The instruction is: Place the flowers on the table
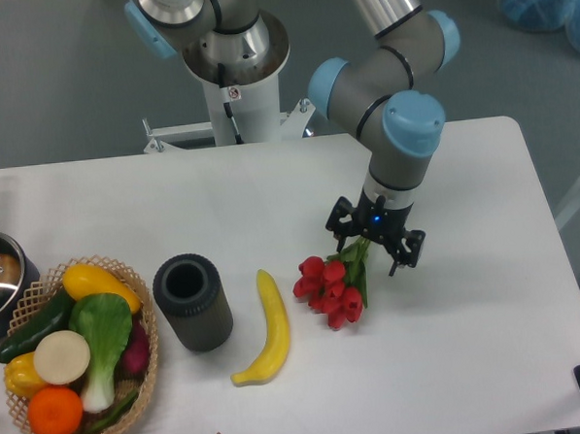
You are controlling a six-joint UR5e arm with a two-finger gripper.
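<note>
red flowers point(330, 289) lie on the table point(469, 295) — jaws point(377, 244) straddle the stems.

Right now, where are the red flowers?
The flowers are near the middle of the white table, just right of the banana, with their stems under the gripper.

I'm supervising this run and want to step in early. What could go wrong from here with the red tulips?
1. The black two-finger gripper sits over the stem end of the bunch of red tulips; lifting away may drag them.
2. The long yellow banana lies close beside the buds; a dragged bunch might nudge it.
</note>
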